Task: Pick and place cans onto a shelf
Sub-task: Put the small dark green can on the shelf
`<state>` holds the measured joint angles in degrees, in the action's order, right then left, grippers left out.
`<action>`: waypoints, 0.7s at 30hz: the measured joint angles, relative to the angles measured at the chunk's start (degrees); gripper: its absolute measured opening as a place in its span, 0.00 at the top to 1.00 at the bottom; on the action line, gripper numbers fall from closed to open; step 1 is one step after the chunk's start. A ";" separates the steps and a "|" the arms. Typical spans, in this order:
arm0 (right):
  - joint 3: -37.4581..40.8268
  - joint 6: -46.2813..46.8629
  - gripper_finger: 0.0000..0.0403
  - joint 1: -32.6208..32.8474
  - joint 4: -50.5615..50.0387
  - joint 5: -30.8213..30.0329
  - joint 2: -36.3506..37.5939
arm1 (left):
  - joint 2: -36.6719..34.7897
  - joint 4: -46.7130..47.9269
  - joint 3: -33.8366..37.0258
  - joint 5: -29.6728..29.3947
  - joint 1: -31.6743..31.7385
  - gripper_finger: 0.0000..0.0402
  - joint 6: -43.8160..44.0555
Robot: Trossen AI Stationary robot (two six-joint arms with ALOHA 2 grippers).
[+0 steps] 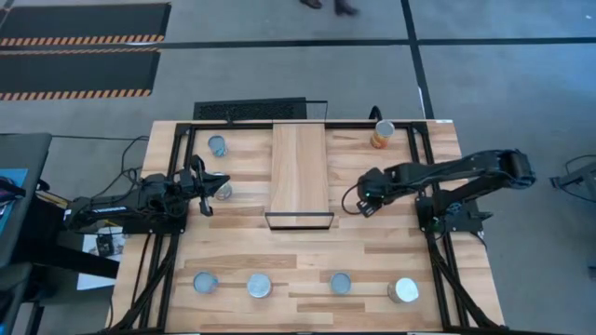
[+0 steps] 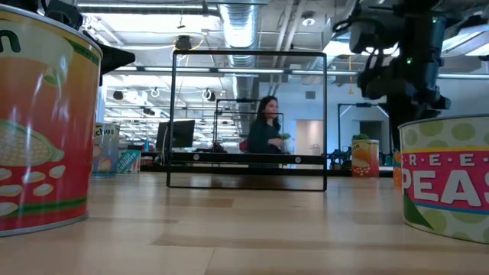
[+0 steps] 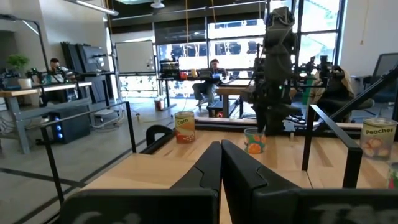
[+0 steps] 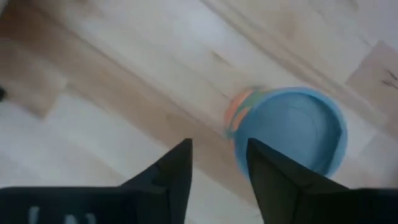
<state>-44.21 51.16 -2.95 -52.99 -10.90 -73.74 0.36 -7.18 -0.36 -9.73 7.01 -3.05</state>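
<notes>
Hovering right gripper (image 4: 217,168) over can (image 4: 287,130) near shelf's (image 1: 300,172) right edge; fingers part-open, holding nothing. I judge can rigid, smooth, fairly heavy: grip mid-wall, squarely. Left gripper (image 3: 221,163) closed, empty, near table's (image 1: 307,251) left edge.

overhead straight down, table-level across, both seeing shelf (image 1: 300,174)

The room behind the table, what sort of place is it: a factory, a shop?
Probably an open-plan office or lab: a whiteboard, desks with a monitor and a seated person, and exposed ceiling ducts.
</notes>
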 joint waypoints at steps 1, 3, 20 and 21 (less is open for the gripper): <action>0.00 0.02 0.54 -0.03 0.01 -0.72 -0.87 | 0.00 0.00 0.00 0.02 0.00 1.00 0.00; 0.00 0.02 0.54 -0.27 -0.11 -1.16 -2.79 | 0.00 0.00 0.00 0.02 0.00 1.00 0.01; -8.68 -11.14 0.95 -2.53 0.41 -3.49 -6.86 | 0.00 0.04 0.00 0.02 0.00 1.00 0.28; -10.41 -12.58 0.94 -3.20 0.05 -3.40 -6.94 | 0.00 0.04 0.00 0.02 0.00 1.00 0.28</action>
<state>-54.62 38.59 -6.16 -52.93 -14.31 -80.68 0.36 -7.14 -0.36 -9.71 7.01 -2.76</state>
